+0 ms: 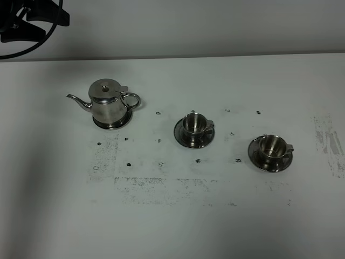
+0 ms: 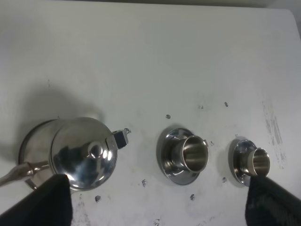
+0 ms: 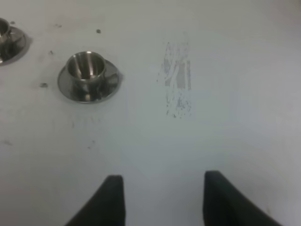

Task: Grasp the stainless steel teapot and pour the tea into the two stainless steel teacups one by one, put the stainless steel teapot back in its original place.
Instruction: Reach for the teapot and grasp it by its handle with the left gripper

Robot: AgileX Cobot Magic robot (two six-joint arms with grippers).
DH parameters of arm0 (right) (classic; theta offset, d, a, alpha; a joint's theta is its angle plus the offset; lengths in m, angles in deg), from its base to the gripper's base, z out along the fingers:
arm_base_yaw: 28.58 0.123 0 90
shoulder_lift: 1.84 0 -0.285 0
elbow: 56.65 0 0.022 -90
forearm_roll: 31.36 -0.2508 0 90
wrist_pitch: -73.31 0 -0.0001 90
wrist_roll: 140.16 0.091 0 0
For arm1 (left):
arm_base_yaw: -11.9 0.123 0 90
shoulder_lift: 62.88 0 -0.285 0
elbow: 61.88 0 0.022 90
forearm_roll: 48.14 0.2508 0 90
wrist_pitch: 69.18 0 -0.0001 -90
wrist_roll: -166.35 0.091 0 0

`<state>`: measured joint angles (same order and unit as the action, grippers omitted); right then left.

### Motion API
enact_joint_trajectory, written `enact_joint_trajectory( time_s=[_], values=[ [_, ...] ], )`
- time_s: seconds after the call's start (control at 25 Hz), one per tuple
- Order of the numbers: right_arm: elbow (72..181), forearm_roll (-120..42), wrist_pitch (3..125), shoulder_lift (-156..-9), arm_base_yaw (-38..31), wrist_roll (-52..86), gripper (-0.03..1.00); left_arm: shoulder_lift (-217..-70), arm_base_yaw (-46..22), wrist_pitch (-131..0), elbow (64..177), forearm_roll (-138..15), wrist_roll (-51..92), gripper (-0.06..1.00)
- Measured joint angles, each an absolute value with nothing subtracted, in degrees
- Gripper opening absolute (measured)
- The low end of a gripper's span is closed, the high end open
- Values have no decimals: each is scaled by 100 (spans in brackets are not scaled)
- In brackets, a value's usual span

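The stainless steel teapot point(image 1: 109, 103) stands upright on its round steel base point(image 1: 114, 124) at the table's left, spout pointing left, lid on. Two stainless steel teacups on saucers sit to its right: one in the middle point(image 1: 194, 124), one further right point(image 1: 272, 146). Only my left gripper shows in the high view. My left gripper point(image 2: 157, 183) hovers open above the teapot point(image 2: 84, 155) and both cups point(image 2: 194, 153) point(image 2: 260, 161), fingers wide apart. My right gripper point(image 3: 163, 181) is open over bare table with nothing between its fingers, the right-hand cup point(image 3: 85, 66) well ahead of it.
The white table point(image 1: 172, 216) carries scattered dark specks and scuffed patches point(image 1: 329, 143). My black left gripper with a looped cable point(image 1: 27, 21) hangs at the far left corner by the wall. The other cup's saucer point(image 3: 9, 40) shows at the edge of the right wrist view.
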<state>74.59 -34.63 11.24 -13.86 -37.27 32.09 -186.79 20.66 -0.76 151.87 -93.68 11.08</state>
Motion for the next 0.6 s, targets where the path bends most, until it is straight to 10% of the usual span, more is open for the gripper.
enact_joint_trajectory(
  time_s=[0.6],
  values=[
    [7454, -3421, 1124, -1069, -3187, 3209, 25, -18679, 2066, -76, 15187, -9368, 1206, 71]
  ],
)
